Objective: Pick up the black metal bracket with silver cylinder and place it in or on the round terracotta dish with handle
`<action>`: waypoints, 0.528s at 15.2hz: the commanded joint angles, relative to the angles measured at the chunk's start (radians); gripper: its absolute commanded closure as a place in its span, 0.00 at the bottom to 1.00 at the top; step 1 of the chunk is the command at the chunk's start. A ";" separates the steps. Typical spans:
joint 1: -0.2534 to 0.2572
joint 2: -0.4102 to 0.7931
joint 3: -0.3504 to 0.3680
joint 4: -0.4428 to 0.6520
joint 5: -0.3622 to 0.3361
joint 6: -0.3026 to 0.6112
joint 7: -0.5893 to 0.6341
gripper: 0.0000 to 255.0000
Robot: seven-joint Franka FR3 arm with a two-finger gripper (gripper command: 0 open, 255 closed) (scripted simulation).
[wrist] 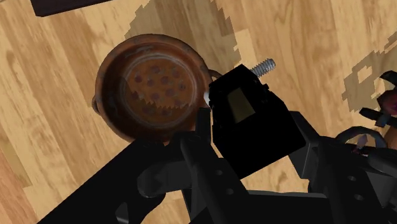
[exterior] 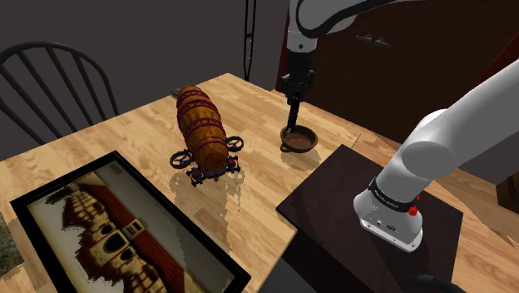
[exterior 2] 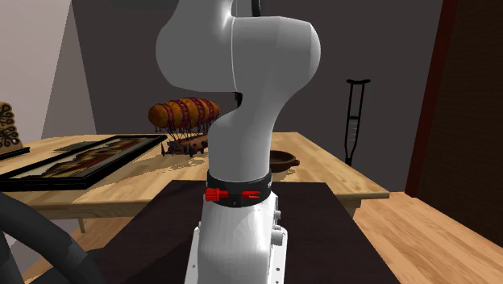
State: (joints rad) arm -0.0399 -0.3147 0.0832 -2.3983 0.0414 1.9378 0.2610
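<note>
Surface: we see a light wooden table (exterior: 141, 133) against dark walls.
Jaws: our all-black two-finger gripper (exterior: 296, 98) is clenched on the black metal bracket with silver threaded cylinder (wrist: 245, 121).
Bracket: it hangs just beside the round rust-brown dish with handle (exterior: 299, 140), right of centre in the shoulder view.

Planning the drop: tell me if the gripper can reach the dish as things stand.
Probably yes. The gripper, shut on the bracket, hangs just beside the dish. Nothing lies in the dish and nothing stands between them, so the way there looks free.
</note>
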 commanded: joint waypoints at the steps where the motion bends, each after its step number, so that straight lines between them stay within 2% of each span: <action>1: -0.026 -0.014 -0.035 0.000 -0.020 -0.015 -0.051 1.00; 8: -0.109 0.025 -0.150 0.078 -0.086 -0.052 -0.216 1.00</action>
State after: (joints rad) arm -0.1361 -0.3014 -0.0485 -2.3444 -0.0349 1.8978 0.0738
